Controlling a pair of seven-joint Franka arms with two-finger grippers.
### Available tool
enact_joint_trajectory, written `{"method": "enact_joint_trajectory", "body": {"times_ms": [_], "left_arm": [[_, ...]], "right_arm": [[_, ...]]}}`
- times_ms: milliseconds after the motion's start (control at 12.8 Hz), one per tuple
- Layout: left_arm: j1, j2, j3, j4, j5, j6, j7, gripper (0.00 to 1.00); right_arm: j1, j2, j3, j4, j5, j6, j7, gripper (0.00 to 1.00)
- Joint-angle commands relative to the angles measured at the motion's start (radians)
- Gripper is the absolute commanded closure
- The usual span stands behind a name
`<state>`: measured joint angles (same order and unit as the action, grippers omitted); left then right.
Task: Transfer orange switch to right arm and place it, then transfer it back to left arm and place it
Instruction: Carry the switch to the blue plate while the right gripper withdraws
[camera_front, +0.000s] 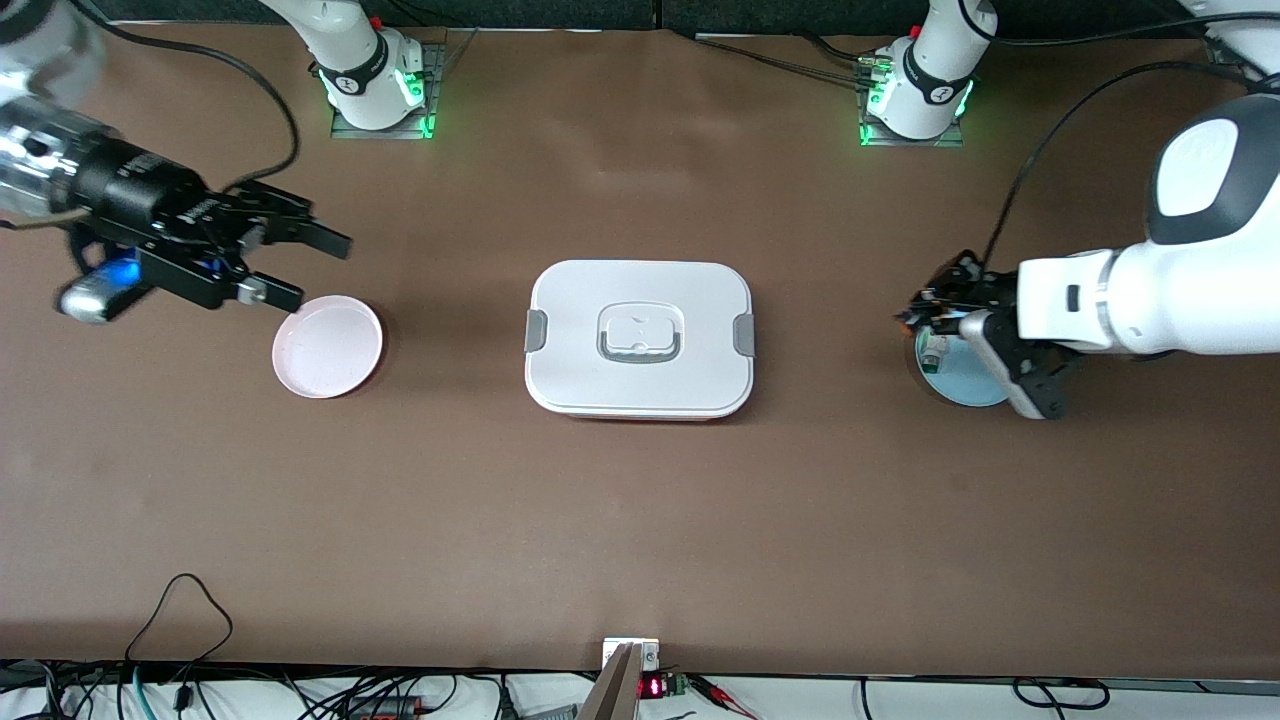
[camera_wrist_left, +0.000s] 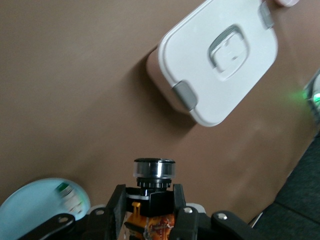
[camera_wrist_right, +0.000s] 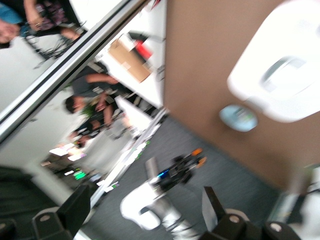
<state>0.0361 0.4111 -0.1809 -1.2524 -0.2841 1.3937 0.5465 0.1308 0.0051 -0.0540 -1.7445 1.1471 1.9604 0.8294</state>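
Mid-bench on the brown surface (camera_front: 640, 520), a large white rounded-rectangular lidded box (camera_front: 640, 338) with grey recessed handle and grey side clips, squarely between the two arms. Toward the right arm's end, a small round pink plate (camera_front: 328, 346); toward the left arm's end, a small round pale-blue plate (camera_front: 962, 382) carrying a small white part with a green tip (camera_wrist_left: 69, 196). Cables and a small red display (camera_front: 651, 687) along the bench edge nearest the front camera. Pinched between the black fingers (camera_wrist_left: 117, 210) of the left gripper (camera_wrist_left: 150, 207), jaws closed tight on it: the tiny black cylindrical orange switch (camera_wrist_left: 154, 176), round head poking out ahead of the fingertips, orange rear tucked between them. Held up over the blue plate, well apart from the box. Left arm folded in from its end, wrist tipped mostly downward, pointing toward the box. Right gripper (camera_front: 290, 265) poised over the bench just beside the pink plate, jaws spread wide, holding nothing, aimed toward the box as well.
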Motion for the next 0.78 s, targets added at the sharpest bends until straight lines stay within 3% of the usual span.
{"method": "enact_joint_trajectory", "body": {"times_ms": [0,235,391,704], "left_arm": [[0.059,-0.046,-0.005,-0.068,0.101,-0.01,0.052,0.88],[0.097,-0.083,-0.006,-0.117,0.215,-0.007,0.052,0.88],[0.099,-0.112,-0.009,-0.162,0.233,-0.007,0.053,0.88],[0.1,-0.14,-0.015,-0.217,0.289,0.013,0.056,0.88]], "right_arm": [[-0.002,-0.028,-0.049,0.023,-0.211,-0.107,-0.07,0.01],[-0.002,-0.036,-0.092,0.042,-0.419,-0.185,-0.267,0.01],[-0.002,-0.056,-0.09,0.042,-0.623,-0.205,-0.384,0.01],[0.004,-0.065,-0.08,0.042,-0.906,-0.218,-0.556,0.01]]}}
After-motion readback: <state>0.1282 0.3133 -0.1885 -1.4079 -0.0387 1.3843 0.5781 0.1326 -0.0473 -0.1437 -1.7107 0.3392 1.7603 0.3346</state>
